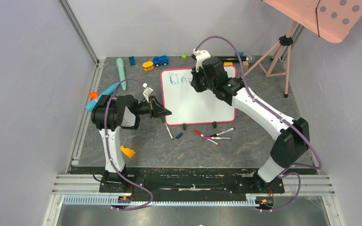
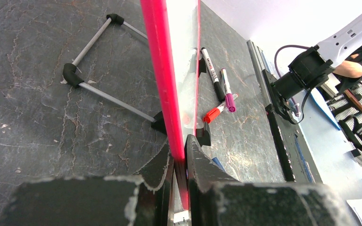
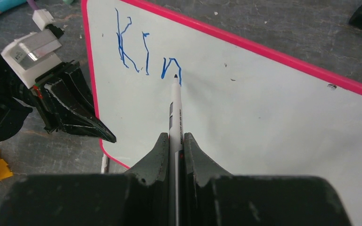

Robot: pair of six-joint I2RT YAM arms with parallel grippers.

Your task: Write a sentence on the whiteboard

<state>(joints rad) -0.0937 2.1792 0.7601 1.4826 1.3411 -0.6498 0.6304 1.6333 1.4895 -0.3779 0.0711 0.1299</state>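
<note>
Markers (image 1: 215,135) strewn before whiteboard (image 1: 195,101), toys (image 1: 160,60) behind it, tripod (image 1: 279,56) right, open tabletop (image 1: 169,153) nearer arms.

The dark marbled surface (image 1: 245,150) bears the whiteboard (image 1: 193,106). Loose markers (image 1: 215,135) lie just on the whiteboard's near side. A blue toy car (image 1: 160,60) and a teal tube (image 1: 121,67) lie beyond its far left corner, and a yellow block (image 1: 127,151) lies off its near left corner.

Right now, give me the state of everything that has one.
whiteboard, left edge clamped.
sentence, unfinished: only "Kin" written.
marker, uncapped, tip just off the board at the "n".
left jaws, shut on whiteboard frame.
right jaws, shut on marker.
loose markers, lying on the table.
</note>
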